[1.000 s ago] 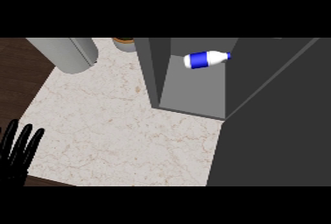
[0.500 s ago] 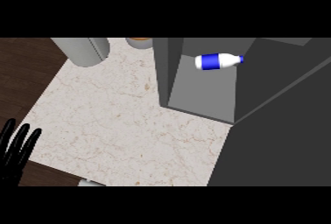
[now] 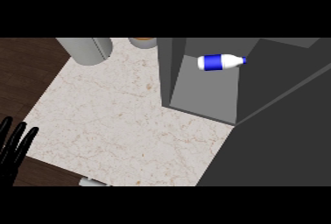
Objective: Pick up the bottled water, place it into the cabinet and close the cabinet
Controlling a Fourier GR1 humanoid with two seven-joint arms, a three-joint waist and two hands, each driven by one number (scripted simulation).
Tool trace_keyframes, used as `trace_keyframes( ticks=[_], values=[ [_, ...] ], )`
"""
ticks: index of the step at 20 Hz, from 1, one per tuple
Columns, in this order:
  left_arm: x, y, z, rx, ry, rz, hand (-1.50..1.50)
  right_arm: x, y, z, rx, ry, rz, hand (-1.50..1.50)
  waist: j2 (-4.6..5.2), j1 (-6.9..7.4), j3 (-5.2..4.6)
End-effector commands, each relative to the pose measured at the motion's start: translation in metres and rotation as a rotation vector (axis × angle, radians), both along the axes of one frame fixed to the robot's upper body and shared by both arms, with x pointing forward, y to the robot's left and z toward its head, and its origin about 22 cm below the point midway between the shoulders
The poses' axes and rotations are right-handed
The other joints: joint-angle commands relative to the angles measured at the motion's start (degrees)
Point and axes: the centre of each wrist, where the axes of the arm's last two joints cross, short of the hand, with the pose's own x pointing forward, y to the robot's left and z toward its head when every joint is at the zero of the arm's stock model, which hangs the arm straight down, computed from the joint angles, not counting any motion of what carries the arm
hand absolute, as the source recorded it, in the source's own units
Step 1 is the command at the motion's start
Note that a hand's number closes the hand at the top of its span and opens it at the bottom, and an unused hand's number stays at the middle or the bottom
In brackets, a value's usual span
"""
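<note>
You can see that the blue and white plastic bottle of water already lies on its side inside the dark grey cabinet, at about one o'clock in the view, with its blue cap pointing to three o'clock. No hand touches it. So the first two parts of the task look done, as far as this view shows: the bottle is picked and placed. What is left is the closing. The large dark grey panel that fills the area from three to five o'clock is, I judge, the cabinet door, and it stands open, because the inside with the bottle is plainly visible. Your left hand rests at the edge at about eight o'clock, with fingers straight and pointing up, holding nothing. Your right hand does not show in the view, so you cannot tell its state. On the pale marble counter top a grey cylindrical container stands at eleven o'clock, well apart from the cabinet.
</note>
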Motion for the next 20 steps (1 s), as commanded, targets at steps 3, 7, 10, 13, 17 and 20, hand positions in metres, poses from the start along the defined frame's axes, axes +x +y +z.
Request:
trace_keyframes(
  ticks=[3, 7, 10, 13, 17, 20],
  values=[
    [0.003, 0.003, 0.003, -0.003, -0.012, -0.003, -1.5, 0.003, 0.021, 0.005, -0.075, -0.021, 0.118, 1.5, 0.2, 0.14, -0.14],
    [0.003, 0.011, 0.003, 0.008, 0.002, 0.011, -1.5, 0.006, 0.023, 0.007, -0.043, -0.014, 0.107, 1.5, 0.49, -0.32, -0.21],
    [0.004, 0.011, 0.002, -0.004, 0.0, 0.01, -1.5, 0.01, 0.026, 0.001, -0.028, 0.021, 0.11, 1.5, 1.07, -0.51, -0.1],
    [0.004, 0.011, 0.004, -0.009, -0.013, 0.004, -1.5, 0.009, 0.028, -0.004, 0.009, 0.08, 0.143, 1.5, 1.66, 0.45, -0.03],
    [0.006, 0.009, 0.006, -0.006, -0.025, -0.026, -1.5, 0.011, 0.032, -0.013, 0.051, 0.145, 0.214, 1.5, 2.49, 2.11, 0.1],
    [0.01, 0.013, 0.011, 0.001, -0.046, -0.012, -1.5, 0.015, 0.032, -0.014, 0.1, 0.171, 0.205, 1.5, 2.51, 1.32, 0.21]
  ],
)
